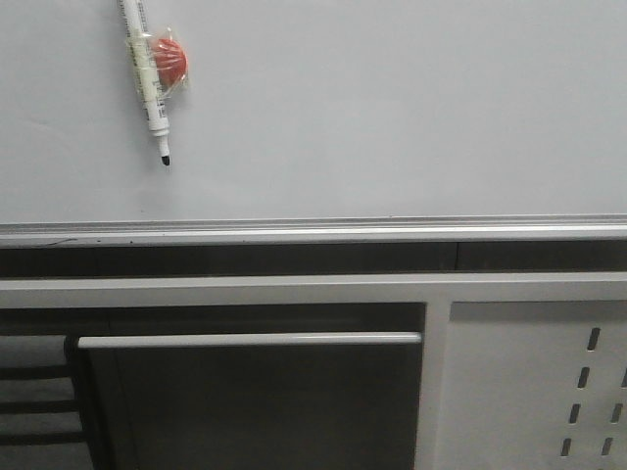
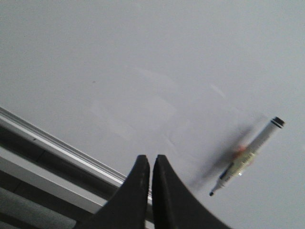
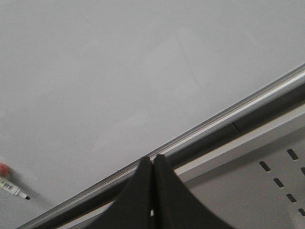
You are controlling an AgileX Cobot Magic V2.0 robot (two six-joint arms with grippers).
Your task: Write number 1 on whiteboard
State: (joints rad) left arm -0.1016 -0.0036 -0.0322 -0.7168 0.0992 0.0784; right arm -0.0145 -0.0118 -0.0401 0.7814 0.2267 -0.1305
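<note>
Plainly, no number 1 shows yet on the whiteboard point(image 1: 392, 108), which fills the view above its silver rail. The marker pen point(image 1: 147, 73) hangs capless by a red magnet point(image 1: 168, 57), upper left. My left gripper point(image 2: 150, 164) and right gripper point(image 3: 152, 164) are both clenched, empty. Approaching closed, I'd likely knock the pen loose or smear ink.

Glossy pale whiteboard point(image 1: 392, 108), seemingly unmarked, upright

No legible text or markings on the whiteboard.
</note>
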